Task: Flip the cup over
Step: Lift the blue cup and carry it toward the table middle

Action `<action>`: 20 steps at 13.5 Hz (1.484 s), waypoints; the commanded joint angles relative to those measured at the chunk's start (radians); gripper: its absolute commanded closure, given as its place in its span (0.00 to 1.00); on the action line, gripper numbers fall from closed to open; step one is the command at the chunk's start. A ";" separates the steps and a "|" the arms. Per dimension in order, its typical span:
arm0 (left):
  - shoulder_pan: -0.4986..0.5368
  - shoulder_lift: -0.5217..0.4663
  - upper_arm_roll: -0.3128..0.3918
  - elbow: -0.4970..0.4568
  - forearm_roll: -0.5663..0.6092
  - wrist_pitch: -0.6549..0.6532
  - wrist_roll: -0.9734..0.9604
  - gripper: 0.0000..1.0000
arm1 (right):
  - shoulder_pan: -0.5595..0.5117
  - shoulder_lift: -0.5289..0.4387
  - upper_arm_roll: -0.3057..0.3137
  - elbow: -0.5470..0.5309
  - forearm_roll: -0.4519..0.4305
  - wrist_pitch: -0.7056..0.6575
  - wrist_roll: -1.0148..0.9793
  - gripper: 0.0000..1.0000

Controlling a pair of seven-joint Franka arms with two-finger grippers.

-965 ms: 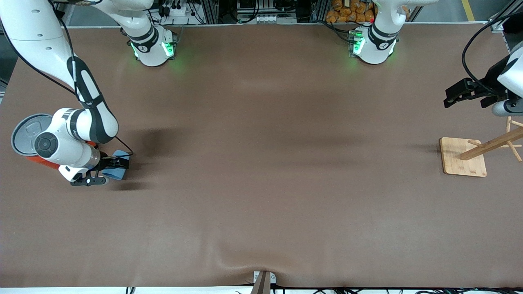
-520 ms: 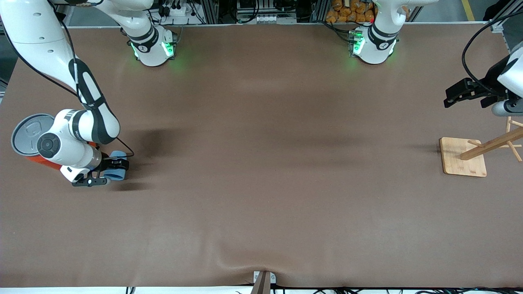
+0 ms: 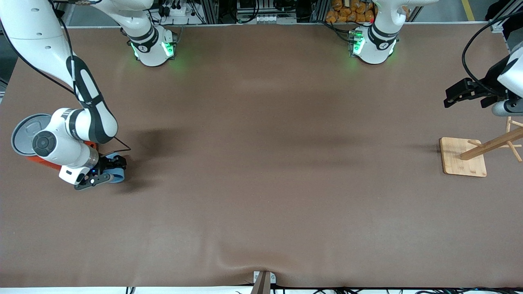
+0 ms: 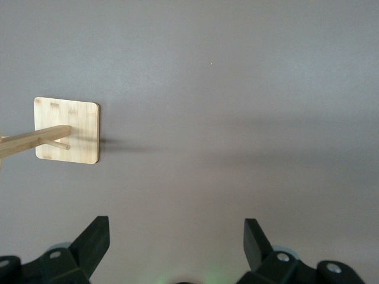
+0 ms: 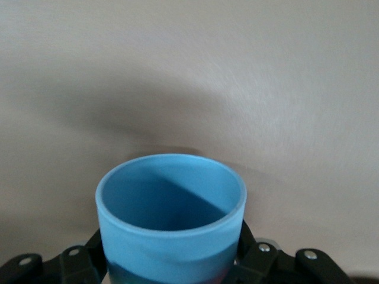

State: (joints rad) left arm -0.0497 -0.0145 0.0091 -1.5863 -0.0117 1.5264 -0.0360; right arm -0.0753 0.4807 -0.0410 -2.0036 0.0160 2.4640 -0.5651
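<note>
The light-blue cup [image 3: 119,174] is held between the fingers of my right gripper [image 3: 109,170], low over the table beside the orange can, toward the right arm's end. In the right wrist view the cup [image 5: 172,236] fills the space between the black fingers [image 5: 251,248], and its open mouth points up toward the wrist. My right gripper [image 5: 172,260] is shut on the cup's lower wall. My left gripper [image 3: 449,96] hangs open and empty in the air near the wooden stand and waits; it also shows in the left wrist view [image 4: 176,228].
A large orange can [image 3: 41,164] with a grey lid [image 3: 24,134] stands right beside the right wrist. A wooden stand with a square base [image 3: 463,157] stands toward the left arm's end and also shows in the left wrist view [image 4: 66,130]. Brown cloth [image 3: 265,163] covers the table.
My right wrist has turned, and the cup has turned with it and shifted slightly toward the front camera. The left arm has not moved.
</note>
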 commanded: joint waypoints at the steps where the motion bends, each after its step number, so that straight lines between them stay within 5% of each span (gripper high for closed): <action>1: 0.011 0.007 -0.005 0.017 -0.013 -0.018 0.016 0.00 | 0.002 -0.062 0.036 -0.012 0.009 0.000 -0.200 0.43; 9: 0.011 0.007 -0.005 0.016 -0.014 -0.018 0.016 0.00 | 0.096 -0.090 0.269 0.032 0.006 0.003 -0.239 0.41; 14: 0.011 0.007 -0.005 0.016 -0.016 -0.018 0.016 0.00 | 0.320 0.028 0.265 0.176 -0.020 0.016 -0.234 0.40; 20: 0.011 0.008 -0.005 0.014 -0.019 -0.018 0.016 0.00 | 0.572 0.189 0.211 0.353 -0.174 0.016 -0.130 0.41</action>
State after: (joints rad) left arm -0.0494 -0.0144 0.0092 -1.5868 -0.0117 1.5263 -0.0360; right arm 0.4290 0.5955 0.2040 -1.7442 -0.0894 2.4759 -0.7287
